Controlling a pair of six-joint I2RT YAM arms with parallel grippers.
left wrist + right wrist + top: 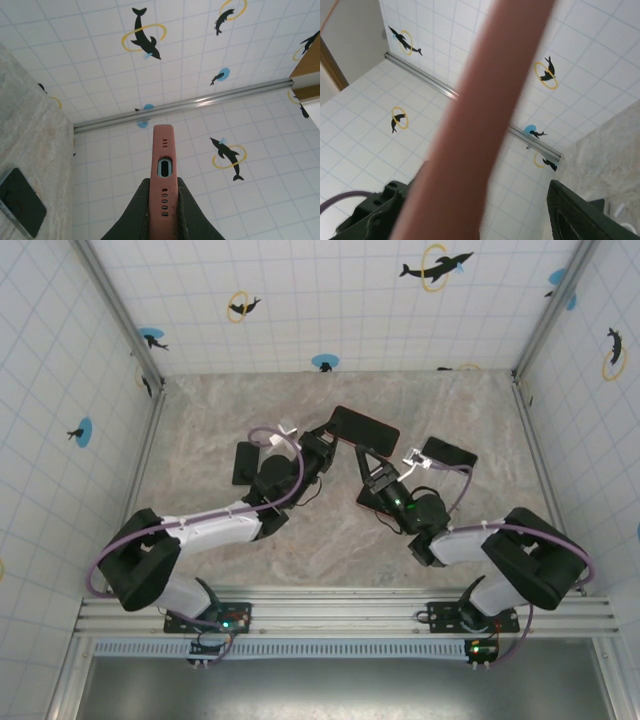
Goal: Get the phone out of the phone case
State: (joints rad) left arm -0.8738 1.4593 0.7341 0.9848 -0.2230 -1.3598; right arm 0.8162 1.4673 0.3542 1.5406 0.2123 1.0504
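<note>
Left hand (163,196) clamped on pink phone case (163,145), held edge-on above counter (330,540) | right hand (372,467) spread wide, straddling case | phone (20,202) still in case | extraction not yet done.

**Pink case aloft, dark phone still in it**

Phone case (365,430): salmon-pink, raised off the table (200,420), tilted, dark broad face toward the top camera. Left wrist view shows it edge-on (163,170), upright, with an oval port cutout and small holes. Right wrist view shows a blurred pink diagonal band (470,125). Phone (450,452): dark glossy slab still in the case.
</note>
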